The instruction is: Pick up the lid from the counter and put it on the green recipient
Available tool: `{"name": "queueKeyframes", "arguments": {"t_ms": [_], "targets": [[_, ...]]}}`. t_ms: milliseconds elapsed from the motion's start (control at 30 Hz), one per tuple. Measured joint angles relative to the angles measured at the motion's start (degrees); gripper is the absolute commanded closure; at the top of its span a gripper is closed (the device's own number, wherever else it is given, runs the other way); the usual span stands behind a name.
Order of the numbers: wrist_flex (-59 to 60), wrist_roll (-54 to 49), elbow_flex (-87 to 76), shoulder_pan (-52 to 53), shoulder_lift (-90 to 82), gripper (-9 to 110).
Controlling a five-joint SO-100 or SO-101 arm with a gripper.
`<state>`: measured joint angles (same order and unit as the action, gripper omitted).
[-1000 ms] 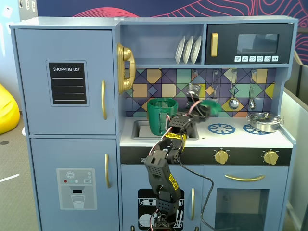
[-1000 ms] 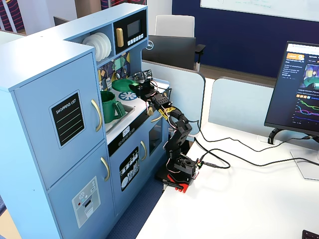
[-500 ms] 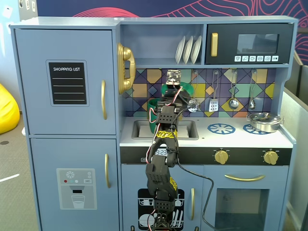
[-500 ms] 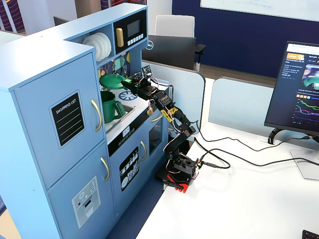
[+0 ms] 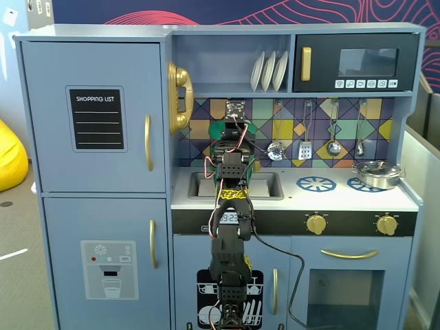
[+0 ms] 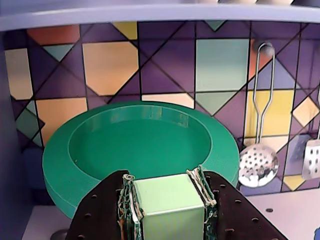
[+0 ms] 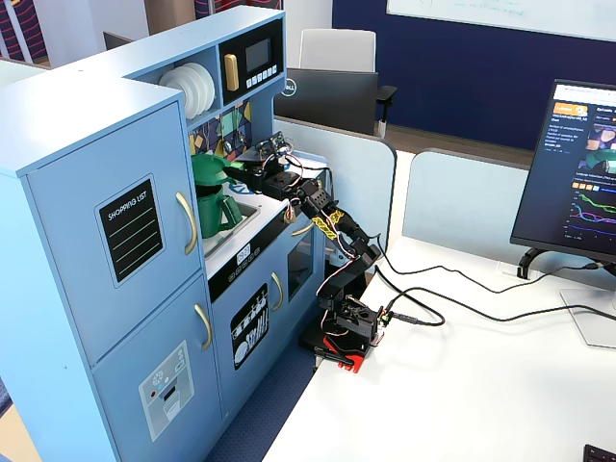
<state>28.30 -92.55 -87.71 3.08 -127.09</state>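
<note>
A pale-blue toy play kitchen (image 5: 96,137) stands in an office room, its white counter surface (image 5: 344,199) carrying a recessed grey sink (image 5: 199,184), two blue spoked burner rings (image 5: 315,183) and a low shiny silver pot (image 5: 377,173); toy metal utensils (image 5: 306,134) hang on a backsplash of coloured triangles, and white plates (image 5: 269,71) stand on the shelf above. In a fixed view, the kitchen stands against a white desk (image 7: 481,385) on which the arm's base is mounted, with a dark monitor (image 7: 568,173) to the right. The black jointed arm (image 7: 332,236) reaches up from its base and stretches level over the counter towards the sink corner. The gripper (image 6: 167,186) is closed on the pale-green square tab of the flat round dark-green plastic lid (image 6: 140,145), whose raised rim and hollow inner face show in the wrist view. The lid is tilted and held aloft in front of the backsplash, right above the tall dark-green ribbed plastic recipient (image 7: 217,207), which stands at the counter's left end beside the fridge wall; whether lid and recipient touch is unclear.
</note>
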Motion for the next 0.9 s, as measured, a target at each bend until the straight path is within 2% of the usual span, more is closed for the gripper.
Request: {"name": "queueKeyframes", "arguments": {"t_ms": [700, 733, 800, 900], "targets": [[-2.5, -0.2, -0.2, 0.0, 9.1, 102], [-2.5, -0.4, -0.2, 0.0, 9.1, 99], [-2.5, -1.4, -0.2, 0.0, 9.1, 84], [-2.5, -1.9, -0.2, 0.0, 9.1, 74]]}}
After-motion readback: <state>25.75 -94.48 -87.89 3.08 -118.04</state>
